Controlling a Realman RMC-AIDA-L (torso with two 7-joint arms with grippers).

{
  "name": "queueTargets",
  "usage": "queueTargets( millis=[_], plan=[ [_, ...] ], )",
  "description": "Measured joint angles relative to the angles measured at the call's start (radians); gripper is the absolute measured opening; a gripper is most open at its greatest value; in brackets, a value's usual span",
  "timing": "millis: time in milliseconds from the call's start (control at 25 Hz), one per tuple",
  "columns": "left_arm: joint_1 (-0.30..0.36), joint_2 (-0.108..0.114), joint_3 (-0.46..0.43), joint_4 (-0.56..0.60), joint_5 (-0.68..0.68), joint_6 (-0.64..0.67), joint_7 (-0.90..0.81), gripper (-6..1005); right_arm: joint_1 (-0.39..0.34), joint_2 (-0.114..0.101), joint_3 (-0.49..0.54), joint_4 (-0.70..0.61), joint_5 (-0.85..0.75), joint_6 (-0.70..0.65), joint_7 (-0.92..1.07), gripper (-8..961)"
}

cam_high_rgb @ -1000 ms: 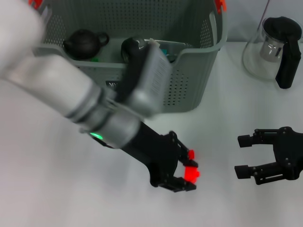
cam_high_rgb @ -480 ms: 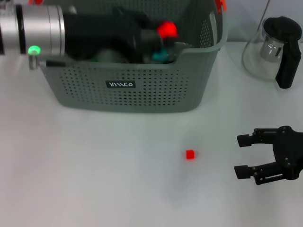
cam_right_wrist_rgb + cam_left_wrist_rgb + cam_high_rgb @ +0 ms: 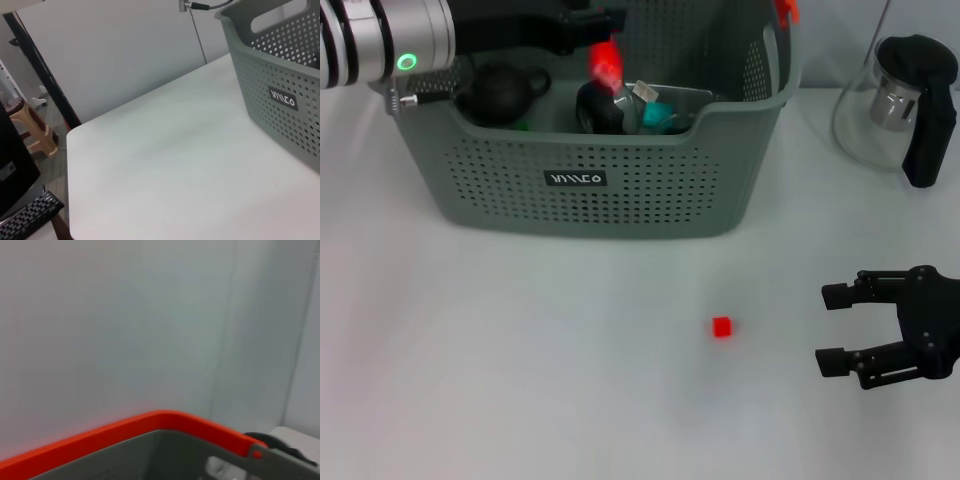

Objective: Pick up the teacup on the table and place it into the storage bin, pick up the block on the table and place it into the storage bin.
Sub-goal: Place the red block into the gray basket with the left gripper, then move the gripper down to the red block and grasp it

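Head view shows left pincer (image 3: 605, 62) over bin (image 3: 620, 205) with red block (image 3: 607, 66) at its tips, grip not discernible, another block (image 3: 722, 327) left on worktop (image 3: 520, 380), right pincer (image 3: 840, 328) spread nearby, teacup not identifiable.

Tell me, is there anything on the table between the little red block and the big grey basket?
No. In the head view, the stretch of white table between the red block and the grey basket is bare.
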Motion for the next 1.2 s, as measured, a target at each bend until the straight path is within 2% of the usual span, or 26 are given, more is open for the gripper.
queueTargets(
  millis=[280,360,480,520,560,600,680,800,960,1200],
  plan=[
    [0.007,-0.004,0.001,0.026,0.0,-0.025,-0.006,588,-0.005,0.0,0.0,0.0,0.0,0.0,0.002,942],
    [0.014,0.0,0.0,0.044,0.0,0.001,-0.013,680,-0.005,0.0,0.0,0.0,0.0,0.001,0.002,942],
    [0.038,0.007,-0.007,0.1,-0.002,0.163,0.001,818,-0.006,0.0,0.0,0.004,0.0,0.001,0.002,942],
    [0.057,0.003,-0.009,0.141,-0.004,0.321,0.048,885,-0.006,-0.001,0.0,0.007,0.0,0.002,0.002,942],
    [0.071,-0.003,-0.006,0.159,-0.003,0.404,0.081,952,-0.006,-0.002,0.0,0.009,0.0,0.002,0.002,942],
    [0.071,-0.003,-0.006,0.159,-0.003,0.404,0.081,952,-0.006,-0.002,0.0,0.01,0.0,0.003,0.002,942],
    [0.104,-0.023,0.008,0.19,0.0,0.522,0.152,952,-0.006,-0.003,0.0,0.013,0.0,0.007,0.003,942],
    [0.152,-0.046,0.044,0.205,0.002,0.618,0.249,951,-0.002,-0.01,0.0,0.028,0.0,0.013,0.003,941],
    [0.182,-0.057,0.06,0.196,0.011,0.705,0.322,951,0.017,-0.017,-0.004,0.059,-0.001,0.044,-0.006,921],
    [0.221,-0.066,0.043,0.19,0.05,0.773,0.335,952,0.086,0.011,-0.021,0.119,-0.091,0.147,-0.032,880]
  ],
)
